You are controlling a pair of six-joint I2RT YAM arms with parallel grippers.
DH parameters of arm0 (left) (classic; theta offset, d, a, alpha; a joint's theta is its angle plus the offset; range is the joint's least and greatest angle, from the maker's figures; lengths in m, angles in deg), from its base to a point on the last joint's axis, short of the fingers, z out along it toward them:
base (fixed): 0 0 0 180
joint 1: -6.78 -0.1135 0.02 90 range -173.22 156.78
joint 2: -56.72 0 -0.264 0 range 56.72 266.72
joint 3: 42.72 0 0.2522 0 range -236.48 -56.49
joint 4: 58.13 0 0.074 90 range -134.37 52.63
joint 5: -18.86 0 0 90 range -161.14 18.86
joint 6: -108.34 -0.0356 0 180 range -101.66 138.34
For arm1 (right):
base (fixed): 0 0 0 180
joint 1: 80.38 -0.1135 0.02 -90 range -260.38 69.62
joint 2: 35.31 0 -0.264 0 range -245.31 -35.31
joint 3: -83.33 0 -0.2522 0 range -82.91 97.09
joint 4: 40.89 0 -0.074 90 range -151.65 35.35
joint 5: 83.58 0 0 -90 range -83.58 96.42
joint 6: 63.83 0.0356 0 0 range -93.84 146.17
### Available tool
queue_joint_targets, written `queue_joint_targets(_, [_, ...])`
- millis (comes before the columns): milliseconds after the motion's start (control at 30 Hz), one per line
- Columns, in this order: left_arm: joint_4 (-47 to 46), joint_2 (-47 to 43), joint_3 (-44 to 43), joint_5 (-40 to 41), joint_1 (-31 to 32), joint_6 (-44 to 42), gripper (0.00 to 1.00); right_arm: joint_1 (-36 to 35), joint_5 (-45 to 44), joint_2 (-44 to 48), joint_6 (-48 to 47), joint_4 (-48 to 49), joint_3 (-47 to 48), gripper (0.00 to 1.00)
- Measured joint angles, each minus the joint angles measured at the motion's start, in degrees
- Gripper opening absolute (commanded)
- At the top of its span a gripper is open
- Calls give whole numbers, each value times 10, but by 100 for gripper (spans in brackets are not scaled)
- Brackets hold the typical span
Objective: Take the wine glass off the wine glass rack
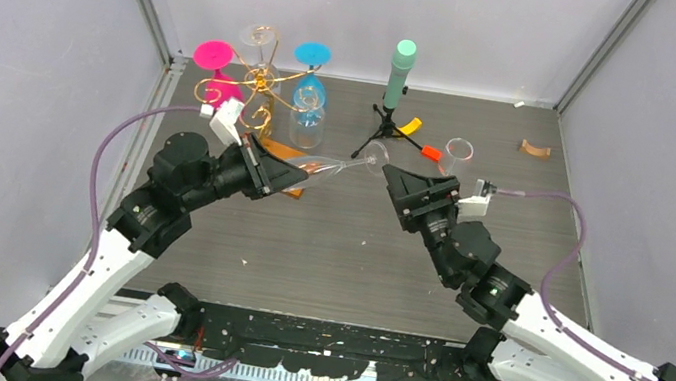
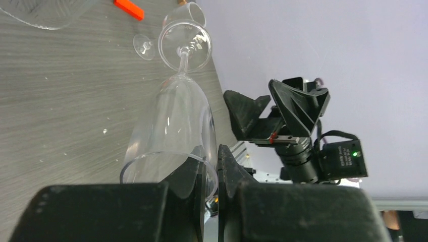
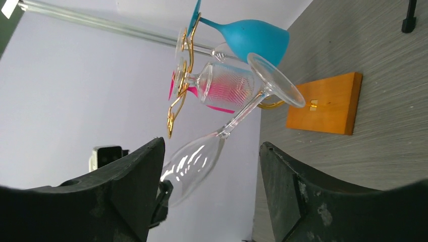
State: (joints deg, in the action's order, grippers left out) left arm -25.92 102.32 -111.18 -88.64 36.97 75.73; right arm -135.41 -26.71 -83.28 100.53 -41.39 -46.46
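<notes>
– So, where is the wine glass (image 1: 337,167)?

– Off the wine glass rack (image 1: 265,79), in the air near the middle of the table (image 1: 331,280). It lies almost flat, mouth toward the left arm, foot pointing to about two o'clock in the top view.

– What has it?

– The left gripper (image 1: 287,178). Its wrist view shows the fingers pressed on the rim of the bowl, one finger inside the mouth and one outside, with the clear wall pinched between them.

– And the right gripper (image 1: 391,183)?

– Spread wide. It faces the glass from about three o'clock, tips near the round foot. From its own camera the stem and bowl show in the gap between the two dark fingers, and neither finger is on the glass.

– Where does the rack stand?

– At about eleven o'clock on the table, gold scrolls on a central stem, fixed to an orange-brown wooden base (image 1: 284,152). The held glass crosses in front of that base in the top view, free of the wires.

– Anything hanging on it?

– A pink glass (image 1: 216,66) on the nine o'clock side, a blue glass (image 1: 309,85) on the three o'clock side, and a clear hung glass (image 1: 261,37) at twelve o'clock.

– What else is back there?

– A mint-green cylinder (image 1: 400,73) upright on a black tripod (image 1: 383,132) at twelve o'clock, and a spare clear glass (image 1: 459,151) at about one o'clock, just beyond the right gripper.
</notes>
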Motion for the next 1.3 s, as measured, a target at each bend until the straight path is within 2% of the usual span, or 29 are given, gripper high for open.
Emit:
queue_joint_targets(167, [70, 4, -66, 4, 9, -66, 0, 0, 16, 59, -64, -120, 43, 74])
queue_joint_targets(300, [141, 31, -140, 2, 16, -119, 0, 0, 8, 71, -128, -252, 126, 73])
queue_joint_targets(533, [264, 121, -261, 12, 32, -212, 0, 0, -43, 25, -210, -470, 288, 69])
queue_joint_targets(733, [342, 223, -367, 48, 56, -283, 0, 0, -99, -16, -245, -599, 343, 69])
queue_joint_targets(900, [398, 343, -498, 85, 90, -329, 0, 0, -143, -56, -268, -683, 379, 69])
queue_joint_targets(1067, [441, 458, -601, 118, 138, -354, 0, 23, -152, -62, -287, -713, 384, 69])
queue_joint_targets(1300, [515, 690, -806, 170, 203, -381, 0, 168, -94, -61, -322, -717, 374, 69])
